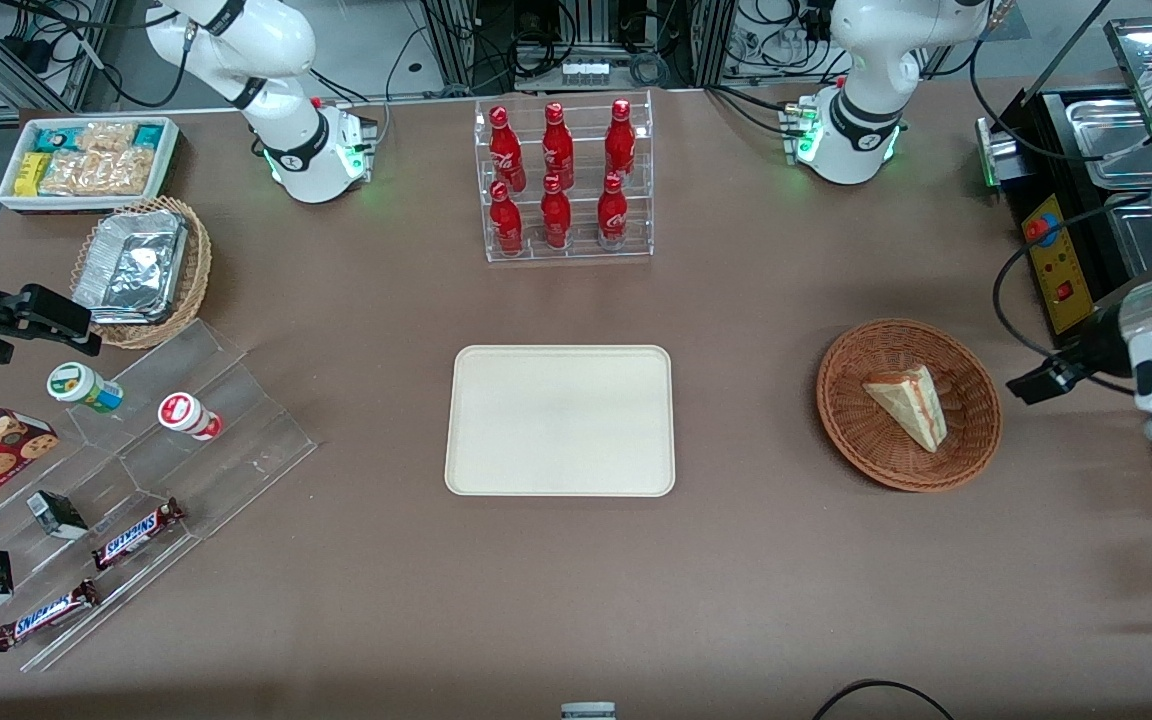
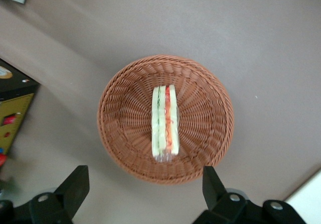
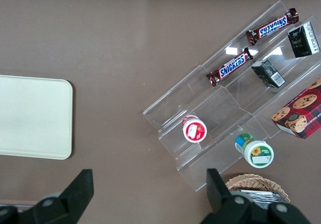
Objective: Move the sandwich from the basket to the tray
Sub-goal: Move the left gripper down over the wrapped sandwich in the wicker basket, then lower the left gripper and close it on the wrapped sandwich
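Note:
The sandwich, a pale bread wedge with red and green filling, lies in the reddish-brown wicker basket toward the working arm's end of the table. In the left wrist view the sandwich rests in the middle of the basket, cut edge up. The left arm's gripper is open and empty, held high above the table just off the basket's rim; in the front view it is beside the basket. The cream tray lies bare at mid-table; a corner of it shows in the left wrist view, and it also shows in the right wrist view.
A clear rack of red bottles stands farther from the front camera than the tray. A black appliance stands near the basket at the table's edge. A tan basket of foil containers, a snack bin and a clear snack stand lie toward the parked arm's end.

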